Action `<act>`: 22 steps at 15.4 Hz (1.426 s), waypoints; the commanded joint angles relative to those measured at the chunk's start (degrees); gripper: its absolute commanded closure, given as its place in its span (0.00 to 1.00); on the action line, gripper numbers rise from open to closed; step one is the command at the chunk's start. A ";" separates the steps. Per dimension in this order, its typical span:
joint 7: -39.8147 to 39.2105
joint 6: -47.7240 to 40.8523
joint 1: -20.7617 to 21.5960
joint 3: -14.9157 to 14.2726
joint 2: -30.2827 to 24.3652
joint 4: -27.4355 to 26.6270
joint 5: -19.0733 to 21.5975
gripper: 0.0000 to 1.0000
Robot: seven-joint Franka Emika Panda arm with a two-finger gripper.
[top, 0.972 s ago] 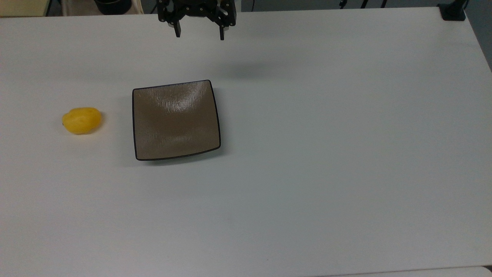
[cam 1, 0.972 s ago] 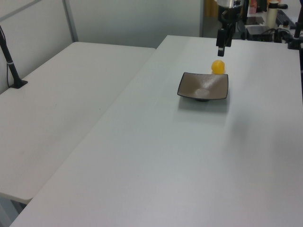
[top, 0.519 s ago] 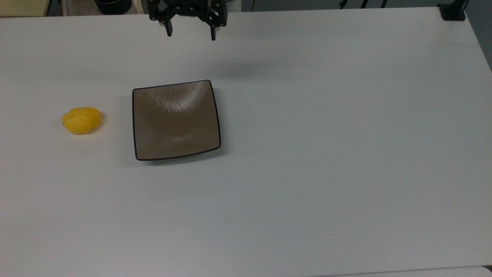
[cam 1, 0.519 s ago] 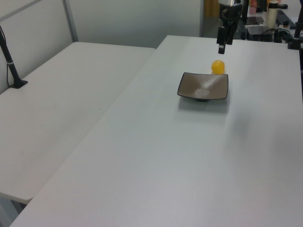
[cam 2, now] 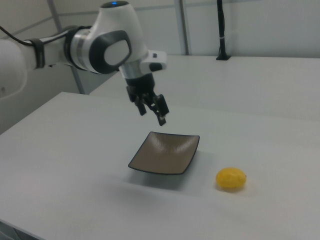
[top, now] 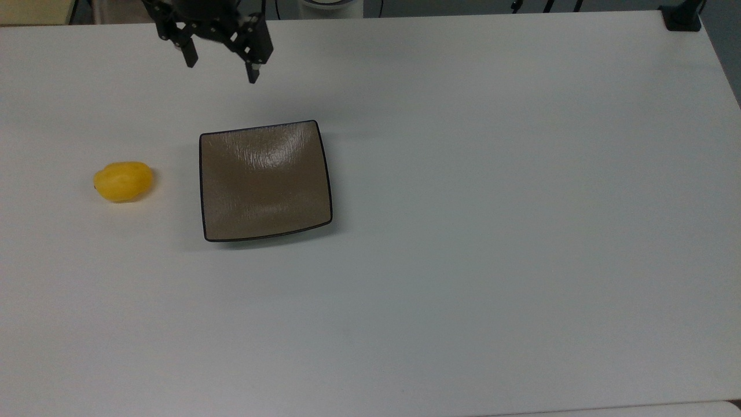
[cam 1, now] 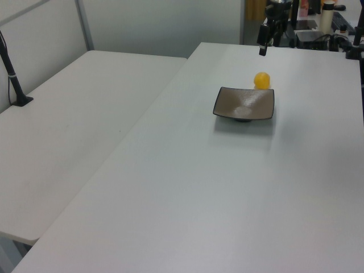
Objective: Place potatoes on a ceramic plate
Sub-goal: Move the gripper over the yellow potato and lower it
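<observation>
Gripper [top: 221, 69] open, aloft; potato [top: 123, 181] well apart.

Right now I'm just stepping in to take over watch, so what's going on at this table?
A Franka arm's gripper hangs open and empty above the white table, up past the far edge of the square brown plate. The plate has nothing on it. The yellow potato lies on the table to the top view's left of the plate, apart from it and untouched. Nothing is grasped yet.
</observation>
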 commanded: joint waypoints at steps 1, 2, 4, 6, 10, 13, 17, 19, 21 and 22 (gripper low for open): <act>3.95 3.70 -3.08 -0.51 2.21 -0.01 0.77 0.00; 5.79 4.84 -4.05 -0.51 2.73 -0.10 0.77 0.00; 10.36 7.38 -6.33 -0.51 4.22 -0.01 0.77 0.00; 15.36 10.63 -8.18 -0.51 5.72 -0.10 0.85 0.00; 26.97 17.40 -11.96 -1.12 9.58 -0.10 0.85 0.00; 32.69 23.20 -13.55 -1.82 12.57 -0.01 0.50 0.00; 33.85 27.43 -14.08 -2.88 16.62 0.08 0.24 0.00; 33.85 28.13 -14.25 -2.88 17.94 0.08 -0.02 0.00; 33.93 30.67 -14.17 -2.88 19.69 0.08 -0.02 0.00; 34.02 32.34 -14.16 -2.88 20.40 0.08 0.15 0.00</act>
